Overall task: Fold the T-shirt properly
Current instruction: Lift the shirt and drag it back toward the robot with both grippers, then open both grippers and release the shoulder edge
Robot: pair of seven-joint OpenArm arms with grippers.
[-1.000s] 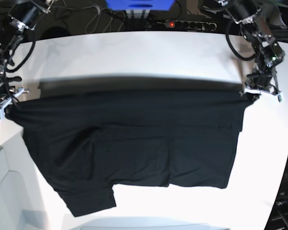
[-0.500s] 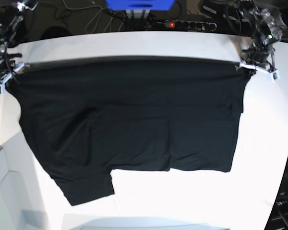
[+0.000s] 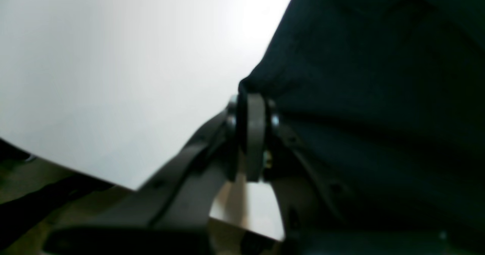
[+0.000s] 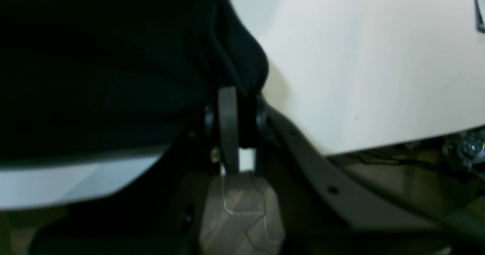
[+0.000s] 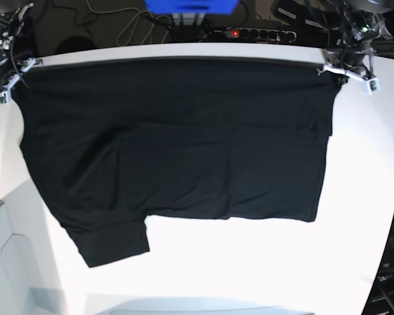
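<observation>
T-shirt stretched flat across white table, top edge taut from 10 to 2 o'clock, presumably spread for folding. Pinched at each far corner by 2 claws: left gripper, right gripper. Clamped cloth visible in wrist and base views.

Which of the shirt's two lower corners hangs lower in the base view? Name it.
The corner under the right gripper on the T-shirt: it drops as a flap below the straight hem reaching the other corner.

Right tool pinching black T-shirt edge over table.
</observation>
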